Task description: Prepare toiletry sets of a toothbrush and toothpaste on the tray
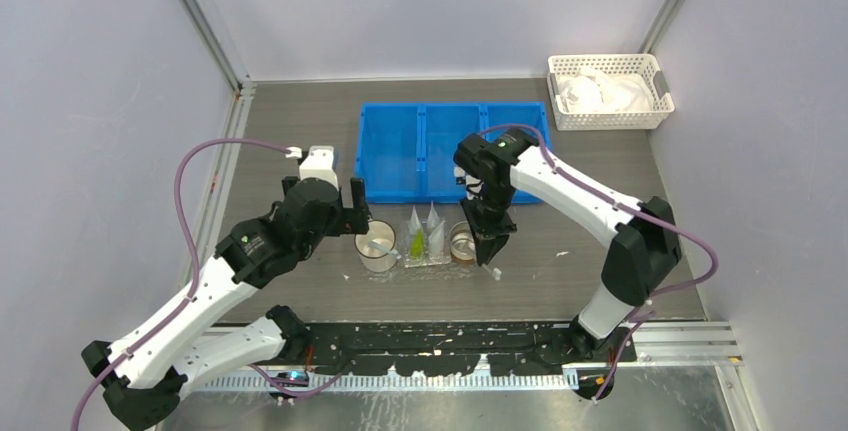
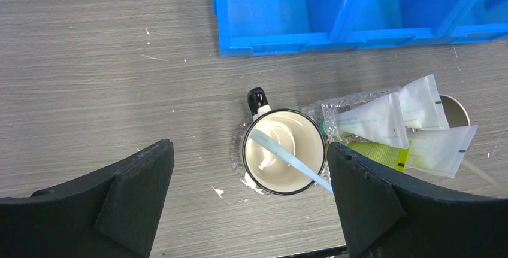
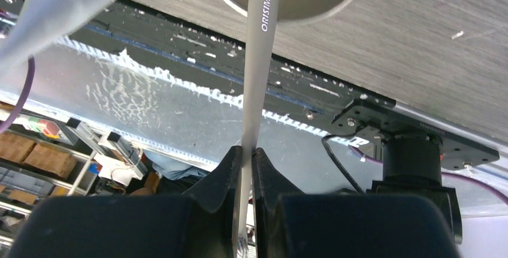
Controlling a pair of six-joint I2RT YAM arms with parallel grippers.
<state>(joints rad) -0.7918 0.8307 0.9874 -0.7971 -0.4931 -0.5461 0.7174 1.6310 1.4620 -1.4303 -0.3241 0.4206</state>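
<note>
Progress: toiletry sets (image 1: 418,241) are stood on tray (image 1: 440,260), judged part-done | right gripper (image 1: 490,254), tray's 3 o'clock, is clamped on toothbrush (image 3: 262,24) | left gripper (image 1: 357,213) is held wide, empty.

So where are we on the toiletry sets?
Done: several packets sit on the tray, and a pale blue toothbrush rests in the mug. In hand: the right gripper is shut on a grey toothbrush whose far end is at the second cup. The left gripper hangs open and empty over the mug. Left: probably just releasing that brush.
</note>
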